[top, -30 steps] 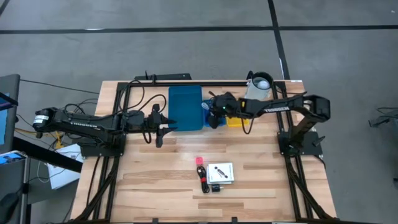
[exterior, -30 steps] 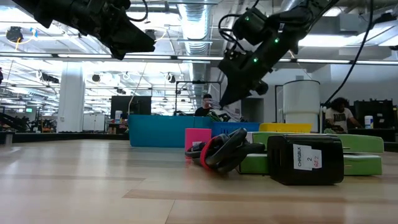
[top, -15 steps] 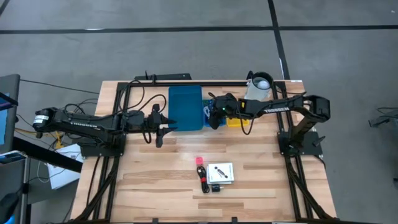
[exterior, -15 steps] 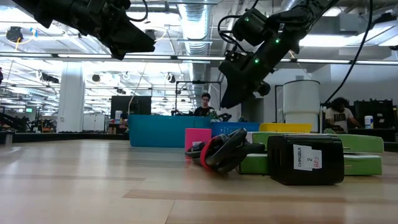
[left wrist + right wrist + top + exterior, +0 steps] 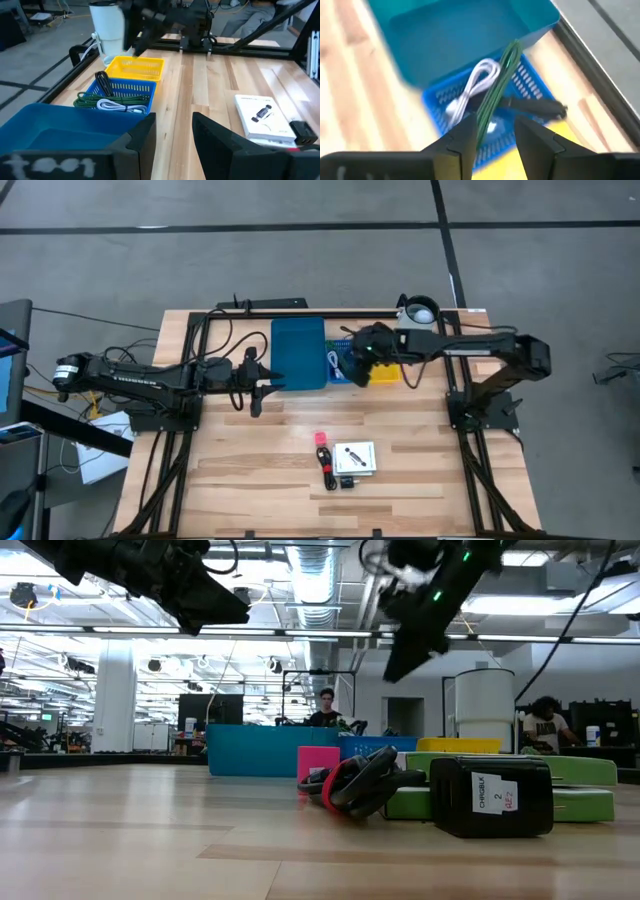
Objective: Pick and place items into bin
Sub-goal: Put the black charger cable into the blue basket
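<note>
1. While the left gripper [image 5: 262, 385] is held over bare boards just beside the large teal bin [image 5: 298, 353], the right gripper [image 5: 356, 370] is seen raised above the small blue basket [image 5: 338, 366] at the back of the table [image 5: 240, 470].

2. Nothing is gripped by the right gripper: in the right wrist view its two dark fingers [image 5: 457, 145] are parted by a narrow gap, through which the basket below shows.

3. A green cable [image 5: 496, 95], a white cable [image 5: 476, 82] and a black stick-like piece [image 5: 532, 105] are shown lying inside the blue basket [image 5: 530, 82], beneath the right fingers and clear of them.

4. A yellow basket [image 5: 135, 68] is set against the blue one, with a white jug [image 5: 107, 22] standing just behind it.

5. The left gripper's fingers [image 5: 225, 145] are likewise parted and empty, as the left wrist view shows.

6. Well apart from both grippers, toward the front of the table, the remaining items are grouped: a pink-red piece [image 5: 321, 438], a black bundle [image 5: 328, 465], a white printed card [image 5: 355, 457] and a tiny black block [image 5: 347, 481].

7. At table height, the bundle is seen to be black and red cord [image 5: 360, 782], resting against a green box [image 5: 420, 802], with a labelled black block [image 5: 492, 796] in front.
</note>
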Motion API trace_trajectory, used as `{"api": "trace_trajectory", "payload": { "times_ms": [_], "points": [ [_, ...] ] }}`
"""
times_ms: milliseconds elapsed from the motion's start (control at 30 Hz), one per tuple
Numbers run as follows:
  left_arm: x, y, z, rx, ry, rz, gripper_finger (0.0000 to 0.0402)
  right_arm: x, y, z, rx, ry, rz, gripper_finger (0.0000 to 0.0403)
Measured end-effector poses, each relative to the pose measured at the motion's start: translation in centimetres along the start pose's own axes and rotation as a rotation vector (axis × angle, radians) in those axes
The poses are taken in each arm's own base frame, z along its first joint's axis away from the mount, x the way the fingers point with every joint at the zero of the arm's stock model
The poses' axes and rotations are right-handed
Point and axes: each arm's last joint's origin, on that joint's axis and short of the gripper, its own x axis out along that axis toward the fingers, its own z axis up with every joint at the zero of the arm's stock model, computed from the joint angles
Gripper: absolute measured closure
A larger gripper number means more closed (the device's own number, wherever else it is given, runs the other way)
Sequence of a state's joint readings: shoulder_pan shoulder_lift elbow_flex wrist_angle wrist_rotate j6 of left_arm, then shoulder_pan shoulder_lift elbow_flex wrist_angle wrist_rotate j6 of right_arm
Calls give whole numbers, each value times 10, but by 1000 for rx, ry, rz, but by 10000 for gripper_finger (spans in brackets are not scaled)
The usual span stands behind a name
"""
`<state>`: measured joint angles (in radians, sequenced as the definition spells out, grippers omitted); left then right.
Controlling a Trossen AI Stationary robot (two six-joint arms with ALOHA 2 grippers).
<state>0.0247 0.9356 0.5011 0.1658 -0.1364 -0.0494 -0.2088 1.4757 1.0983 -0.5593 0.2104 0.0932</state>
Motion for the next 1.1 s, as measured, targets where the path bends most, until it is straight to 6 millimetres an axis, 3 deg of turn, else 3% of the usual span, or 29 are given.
{"api": "trace_trajectory", "payload": {
  "times_ms": [233,400,500,633,800,1100],
  "points": [
    [0,0,2,48,-24,0,285,-62,11,-25,-166,168,45,290],
    [0,0,4,93,-36,-3,285,-95,16,-50,-218,282,61,290],
    [0,-3,7,122,-73,-99,285,-109,20,-57,-245,275,82,290],
    [-3,-11,21,202,-111,-274,285,-122,24,-62,-279,239,112,290],
    [5,-21,42,316,-5,-295,285,-132,27,-69,-276,241,124,290],
    [69,-55,53,586,424,-466,297,-134,31,-73,-294,265,129,290]
  ]
}}
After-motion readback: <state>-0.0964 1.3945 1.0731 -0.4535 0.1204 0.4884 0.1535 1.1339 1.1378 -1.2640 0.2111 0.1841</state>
